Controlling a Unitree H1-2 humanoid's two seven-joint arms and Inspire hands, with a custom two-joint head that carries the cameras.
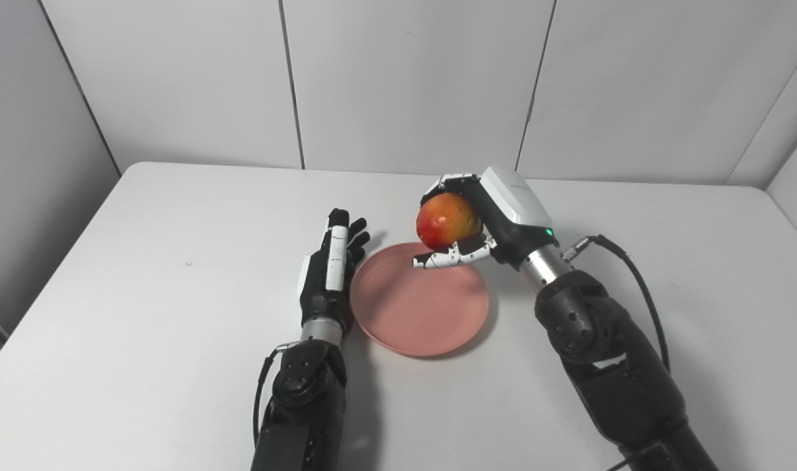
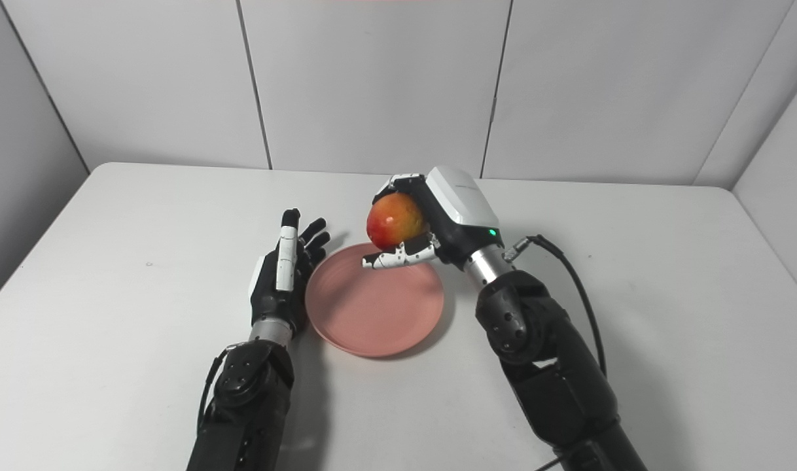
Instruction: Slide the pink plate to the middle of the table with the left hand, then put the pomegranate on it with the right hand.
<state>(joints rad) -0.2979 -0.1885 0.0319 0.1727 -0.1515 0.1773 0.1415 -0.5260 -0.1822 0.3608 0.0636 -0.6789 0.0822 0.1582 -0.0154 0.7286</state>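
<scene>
The pink plate (image 1: 419,301) lies flat near the middle of the white table (image 1: 143,261). My left hand (image 1: 333,265) rests edge-on against the plate's left rim, fingers straight and apart, holding nothing. My right hand (image 1: 487,219) is shut on the red-orange pomegranate (image 1: 445,220) and holds it in the air above the plate's far right edge. The fruit is clear of the plate surface. In the right eye view the pomegranate (image 2: 394,220) hangs over the plate (image 2: 374,307) the same way.
A black cable (image 1: 634,275) loops from my right wrist over the table's right side. Grey wall panels (image 1: 405,78) stand behind the far table edge. Bare tabletop stretches to the left and right of the arms.
</scene>
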